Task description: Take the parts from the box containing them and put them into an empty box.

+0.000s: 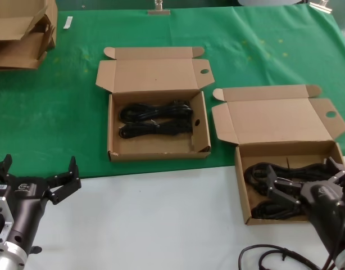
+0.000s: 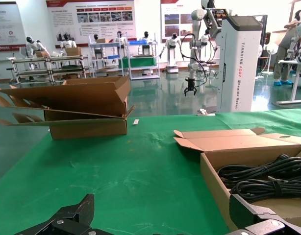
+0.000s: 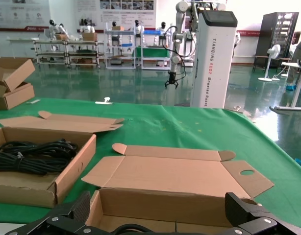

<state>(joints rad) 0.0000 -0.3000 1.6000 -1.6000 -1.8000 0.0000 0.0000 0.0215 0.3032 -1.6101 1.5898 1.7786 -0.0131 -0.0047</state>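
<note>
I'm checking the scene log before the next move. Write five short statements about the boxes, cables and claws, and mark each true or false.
1. Both open boxes hold cables. True: the left box and the right box each do.
2. The left box holds two cable bundles. True.
3. The right claw is over the left box. False: it is over the right box.
4. The left claw grips a cable. False: open, empty, over white table.
5. The flattened boxes lie far right. False: far left.
</note>
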